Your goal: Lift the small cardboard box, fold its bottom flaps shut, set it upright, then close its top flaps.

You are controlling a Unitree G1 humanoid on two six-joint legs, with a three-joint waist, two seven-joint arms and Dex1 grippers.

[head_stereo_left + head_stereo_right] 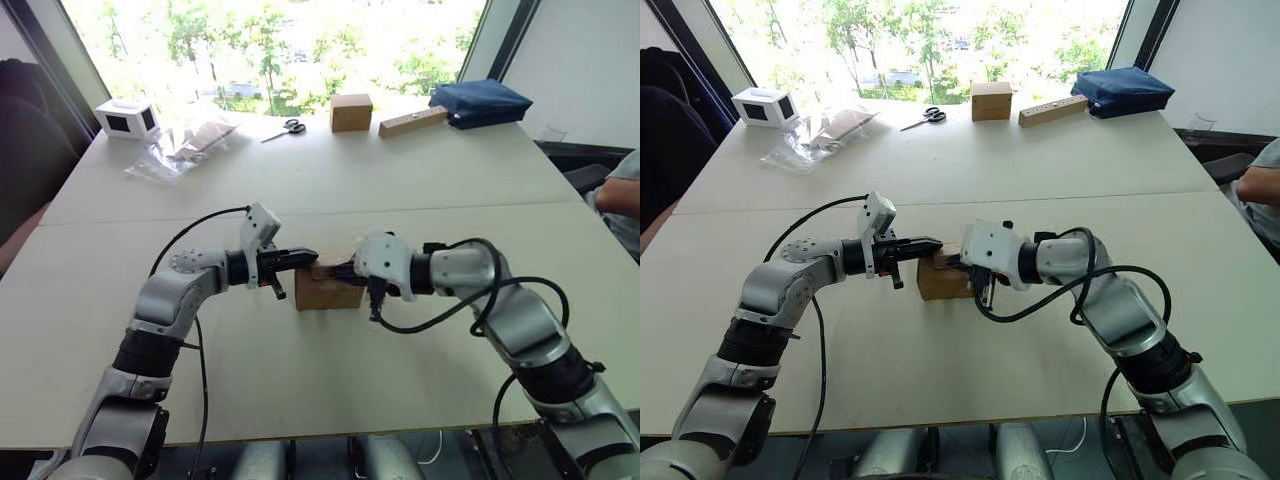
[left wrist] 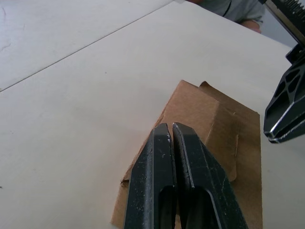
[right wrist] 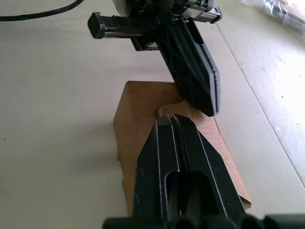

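sitting upright mid-table on the white tabletop (image 1: 420, 190), small plain brown corrugated cardboard box (image 1: 325, 290) has both grippers at its top. left gripper (image 2: 172, 130): fingers pressed together, tips over the box top. right gripper (image 3: 171, 120): fingers also pressed together, on the folded top flaps (image 3: 143, 102), nothing pinched.

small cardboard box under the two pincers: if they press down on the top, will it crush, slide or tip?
The small cardboard box looks thin-walled with loose top flaps, so it probably dents under pressure. It sits flat on the smooth table, so it likely slides rather than tips. Left pincer and right pincer are shut over it.
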